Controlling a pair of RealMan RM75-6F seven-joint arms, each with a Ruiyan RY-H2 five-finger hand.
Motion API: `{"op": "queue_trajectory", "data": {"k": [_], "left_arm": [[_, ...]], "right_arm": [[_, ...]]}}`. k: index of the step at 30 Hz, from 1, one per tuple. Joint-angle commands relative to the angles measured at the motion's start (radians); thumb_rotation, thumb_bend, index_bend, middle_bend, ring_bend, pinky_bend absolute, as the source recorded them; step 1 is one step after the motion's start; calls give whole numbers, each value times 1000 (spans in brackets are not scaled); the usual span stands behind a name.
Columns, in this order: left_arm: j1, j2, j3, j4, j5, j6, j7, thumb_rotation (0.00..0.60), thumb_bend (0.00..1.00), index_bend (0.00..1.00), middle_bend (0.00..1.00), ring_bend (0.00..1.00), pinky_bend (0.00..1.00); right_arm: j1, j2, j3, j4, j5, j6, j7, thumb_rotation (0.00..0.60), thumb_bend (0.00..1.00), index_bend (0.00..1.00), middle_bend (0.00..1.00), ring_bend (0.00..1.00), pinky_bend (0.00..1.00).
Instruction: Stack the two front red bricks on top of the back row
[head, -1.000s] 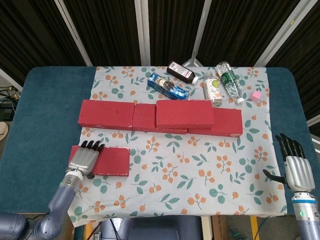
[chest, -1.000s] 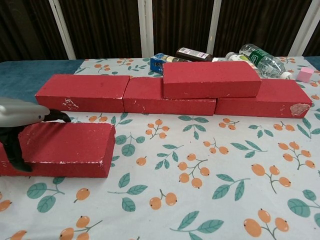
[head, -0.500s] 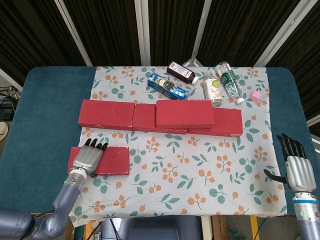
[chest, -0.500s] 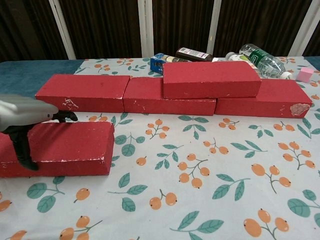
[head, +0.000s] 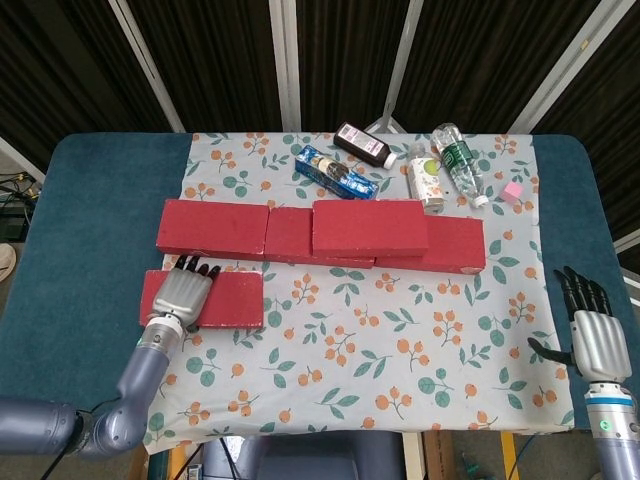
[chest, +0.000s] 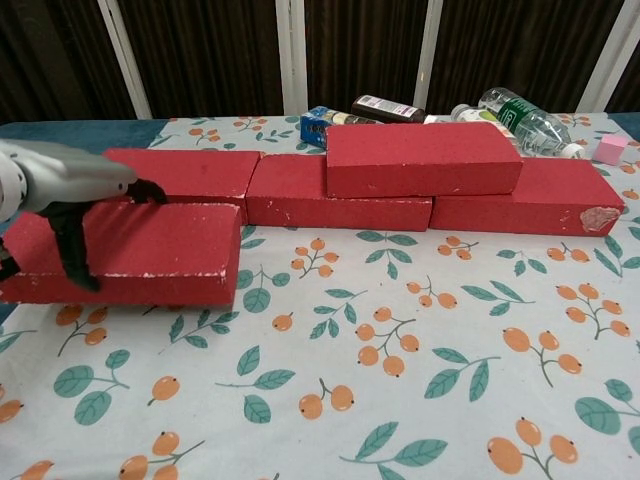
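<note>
We've got our left hand (head: 181, 295) clamped on the front red brick (head: 228, 300), fingers (head: 196, 270) draped over its far edge, thumb down the near face. In the chest view the brick sits clear of the floral cloth (chest: 420, 380), just in front of the back row of bricks (head: 330, 233). Our right hand (head: 593, 335) hangs well off to the other side, fingers straight and apart, holding nothing.

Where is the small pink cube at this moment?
In the head view, the small pink cube sits at the far right of the floral cloth, just right of the clear water bottle with the green label. The chest view shows it at the right edge.
</note>
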Motion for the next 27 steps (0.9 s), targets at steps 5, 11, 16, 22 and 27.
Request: {"op": "queue_trajectory", "data": {"k": [5, 11, 16, 22, 27], "left_arm": [[-87, 145, -132, -47, -107, -103, -14, 600, 0, 351, 426, 38, 47], [-222, 231, -210, 70, -312, -273, 40, 600, 0, 359, 423, 38, 47], [-310, 178, -169, 261, -398, -386, 112, 600, 0, 359, 422, 38, 47], [-383, 78, -114, 505, -491, -553, 133, 600, 0, 361, 421, 34, 45], [-416, 31, -78, 648, -497, -676, 116, 600, 0, 363, 419, 31, 45]], "right_arm": [[2, -11, 11, 14, 28, -16, -27, 600, 196, 37, 13, 35, 0], [14, -33, 32, 43, 90, -50, -69, 600, 196, 37, 13, 35, 0], [21, -53, 51, 73, 129, -59, -99, 600, 196, 37, 13, 35, 0], [24, -75, 66, 110, 143, -48, -126, 600, 196, 37, 13, 35, 0], [13, -87, 76, 131, 113, 4, -119, 600, 196, 37, 13, 35, 0]]}}
